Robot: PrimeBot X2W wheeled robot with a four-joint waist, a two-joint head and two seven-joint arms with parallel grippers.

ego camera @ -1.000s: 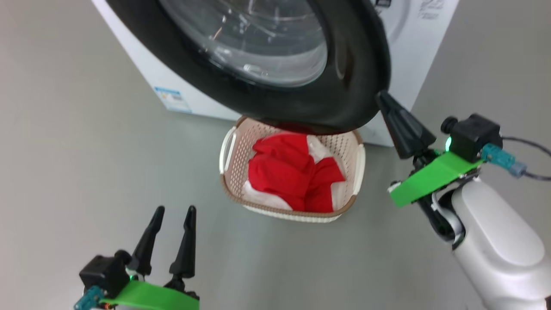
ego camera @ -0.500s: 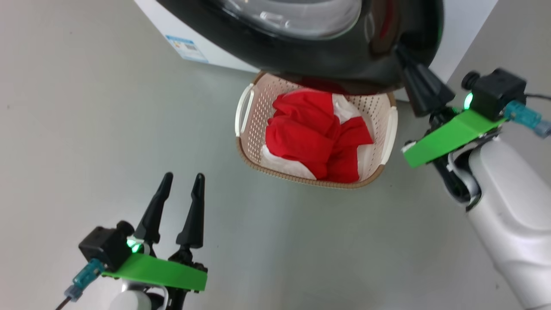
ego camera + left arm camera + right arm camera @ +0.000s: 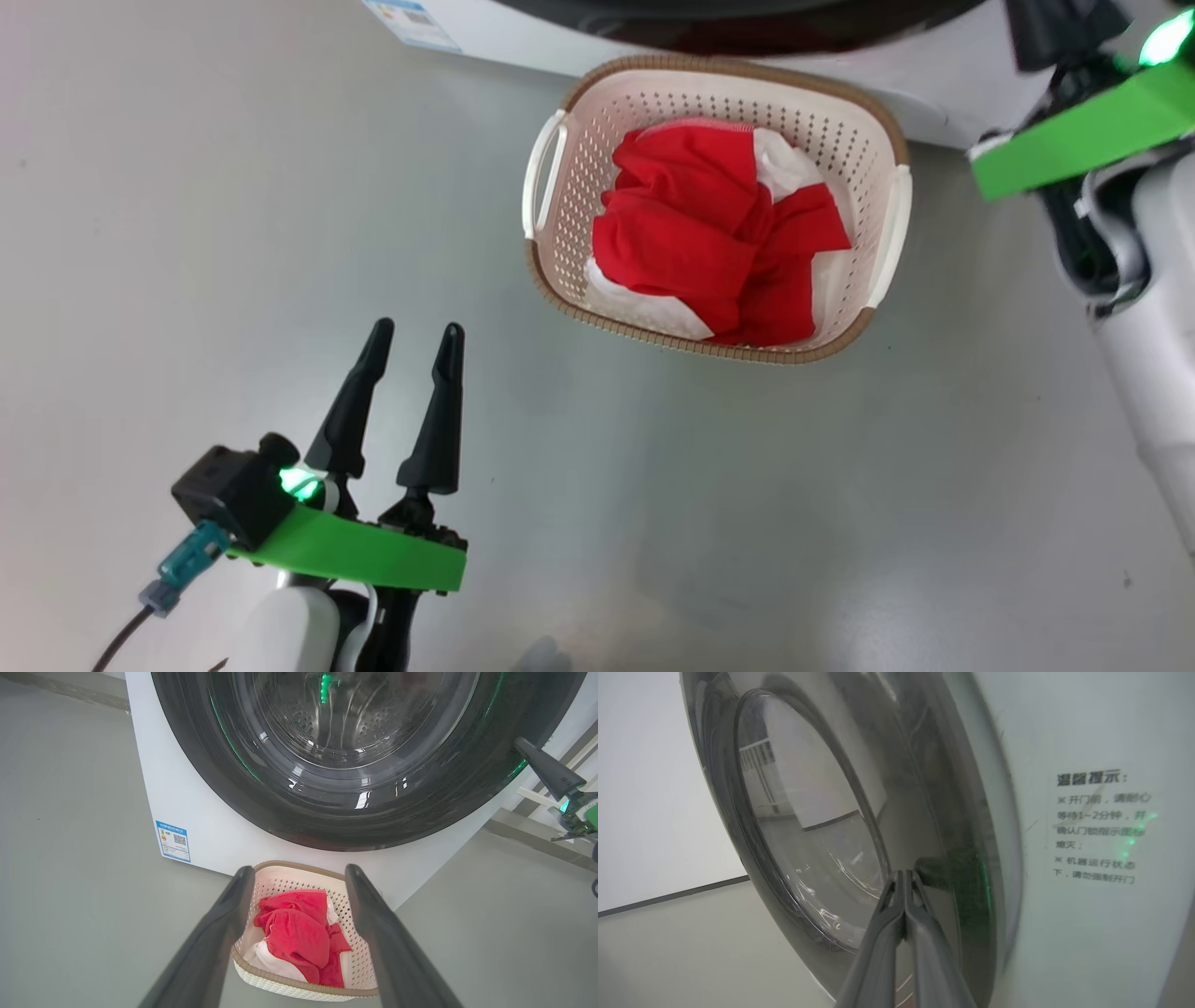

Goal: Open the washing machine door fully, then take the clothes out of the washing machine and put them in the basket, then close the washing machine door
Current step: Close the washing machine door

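Right gripper [image 3: 903, 873] closed, tips at washing machine door [image 3: 945, 793] rim. Left gripper [image 3: 411, 329] open, empty. Clothes [image 3: 695, 243] in basket [image 3: 571, 245].

Your left gripper [image 3: 299, 870] stands spread at bottom centre, framing the basket [image 3: 280, 989]. The clothes [image 3: 294, 933] lie inside it, below the washing machine door [image 3: 327, 816].

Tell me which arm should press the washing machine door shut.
Right. The right gripper, fingers shut, sits at the black rim of the washing machine door. The left gripper hangs open low over the floor, short of the basket.
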